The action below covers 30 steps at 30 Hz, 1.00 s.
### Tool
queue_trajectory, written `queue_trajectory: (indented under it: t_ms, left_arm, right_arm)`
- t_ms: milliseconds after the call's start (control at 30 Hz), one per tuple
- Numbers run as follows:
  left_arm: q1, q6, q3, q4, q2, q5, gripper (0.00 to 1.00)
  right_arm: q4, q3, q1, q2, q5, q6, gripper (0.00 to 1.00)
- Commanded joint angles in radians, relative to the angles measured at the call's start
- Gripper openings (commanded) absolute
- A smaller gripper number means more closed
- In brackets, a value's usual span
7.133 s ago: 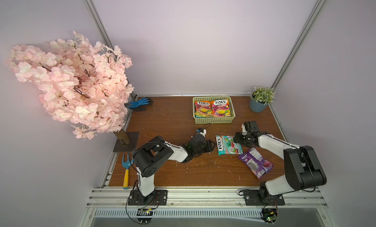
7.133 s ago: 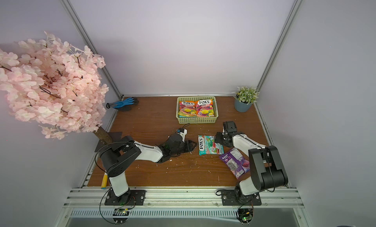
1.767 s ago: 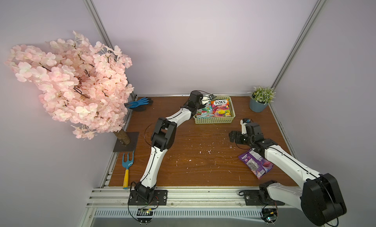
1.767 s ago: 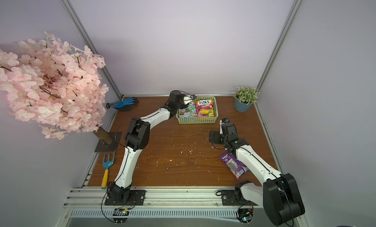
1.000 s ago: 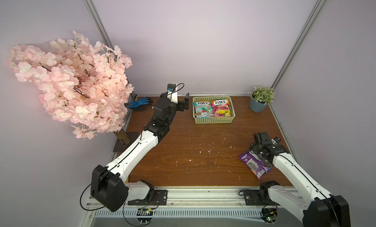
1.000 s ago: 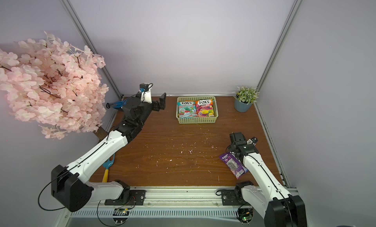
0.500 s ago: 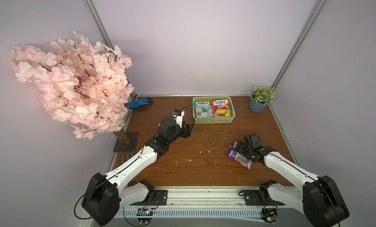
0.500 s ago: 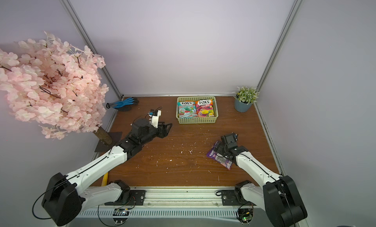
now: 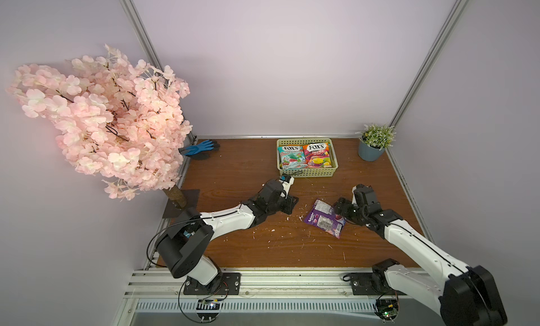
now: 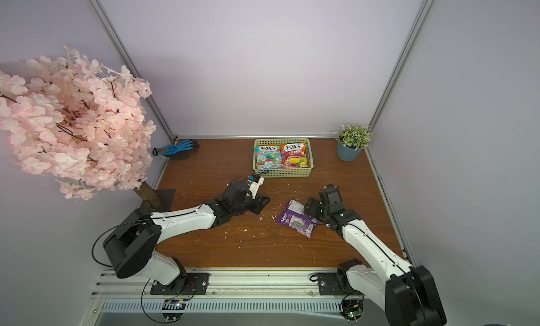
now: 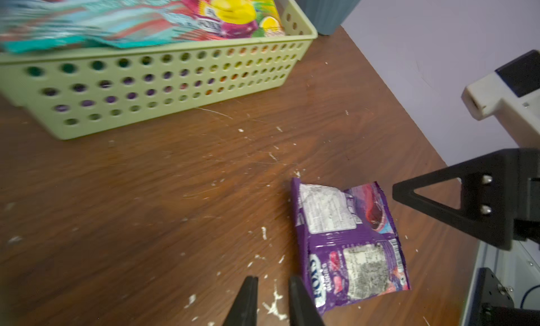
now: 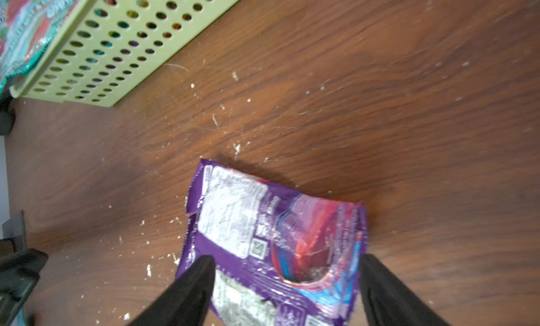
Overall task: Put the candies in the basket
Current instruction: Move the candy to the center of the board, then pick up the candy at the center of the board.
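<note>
A purple candy bag (image 9: 323, 219) (image 10: 295, 220) lies back side up on the brown table, right of the middle. My right gripper (image 9: 340, 213) (image 12: 283, 283) stands open and wide over its near end, one finger at each side edge of the bag (image 12: 263, 228). My left gripper (image 9: 291, 206) (image 11: 271, 295) hovers low just left of the bag (image 11: 347, 245), open by only a narrow gap, with nothing in it. The yellow-green basket (image 9: 306, 172) (image 10: 283, 172) (image 11: 163, 85) at the back holds a teal bag (image 9: 292, 158) and an orange bag (image 9: 317, 156).
A pink blossom tree (image 9: 102, 120) overhangs the left side, with its trunk at the table's left edge. A blue glove (image 9: 200, 149) lies at the back left. A blue-grey plant pot (image 9: 372, 149) stands at the back right. White crumbs (image 9: 271, 230) dot the wood.
The left arm has come from the back left, near the glove, to the middle, and its jaws have nearly closed. The right gripper has slid the purple bag leftward, its jaws narrowing.
</note>
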Motion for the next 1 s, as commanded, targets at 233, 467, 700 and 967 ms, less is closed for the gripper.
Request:
queue_trajectory:
  t_ms: [233, 467, 700, 967]
  left_arm:
    - [-0.065, 0.050, 0.167, 0.071, 0.261, 0.105, 0.12]
    - [-0.077, 0.053, 0.181, 0.050, 0.357, 0.108, 0.09]
    - [-0.077, 0.066, 0.172, -0.013, 0.368, 0.060, 0.06]
    - [-0.077, 0.033, 0.124, 0.010, 0.334, 0.049, 0.13]
  right_arm:
    - [0.143, -0.161, -0.056, -0.020, -0.188, 0.050, 0.50]
    - [0.225, -0.190, -0.056, -0.022, -0.212, 0.060, 0.43]
    - [0.279, -0.175, -0.056, -0.060, -0.239, 0.016, 0.20]
    - [0.294, -0.108, -0.055, -0.080, -0.281, -0.069, 0.00]
